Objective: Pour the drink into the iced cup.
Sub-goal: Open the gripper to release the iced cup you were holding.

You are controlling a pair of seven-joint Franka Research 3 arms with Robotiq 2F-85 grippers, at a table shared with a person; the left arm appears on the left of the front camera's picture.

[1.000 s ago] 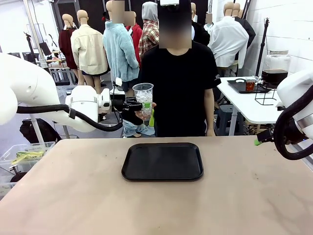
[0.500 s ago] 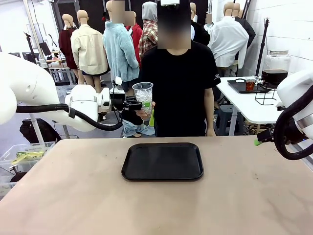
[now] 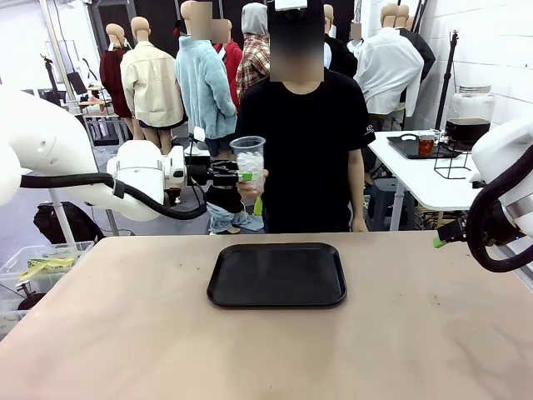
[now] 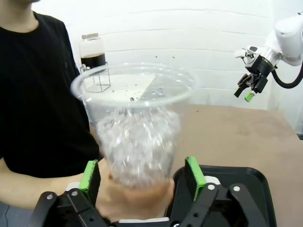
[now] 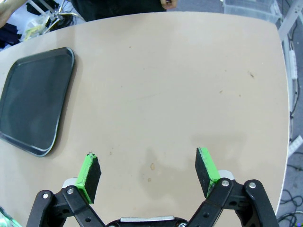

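**Iced cup offered between open jaws**

Front: the person's hand (image 3: 247,190) holds the iced cup (image 3: 248,158) up at the left gripper (image 3: 234,175), which we judge a handover. The drink (image 3: 467,131) waits in a jar (image 3: 472,100) far right.

Left wrist: the jaws stand spread either side of the cup, gripping nothing.

Right wrist: the right gripper (image 5: 147,166) hangs released over the table (image 5: 189,85), free, we judge, for pouring.

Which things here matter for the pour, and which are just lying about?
Job: iced cup, person's hand holding it, left gripper open either side of it, dark drink in the jar.
Lying about: black tray, clear bin, right gripper idle and open.
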